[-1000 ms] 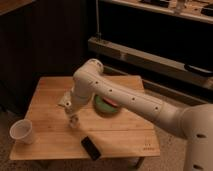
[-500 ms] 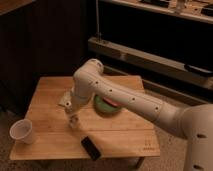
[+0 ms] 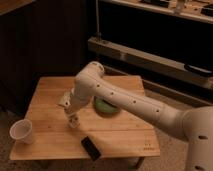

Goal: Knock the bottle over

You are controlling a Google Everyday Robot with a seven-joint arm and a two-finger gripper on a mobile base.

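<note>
My gripper [image 3: 70,113] hangs at the end of the white arm [image 3: 125,100], well above the left middle of the wooden table [image 3: 125,135]. A small pale upright shape shows right at the gripper's tip. I cannot tell whether it is part of the gripper or a separate thing, nor whether the gripper touches anything.
A white paper cup [image 3: 22,132] stands at the table's front left corner. A flat black object [image 3: 90,147] lies near the front edge. A green bowl [image 3: 106,106] sits at the table's middle, partly behind the arm. Dark shelving stands behind the table.
</note>
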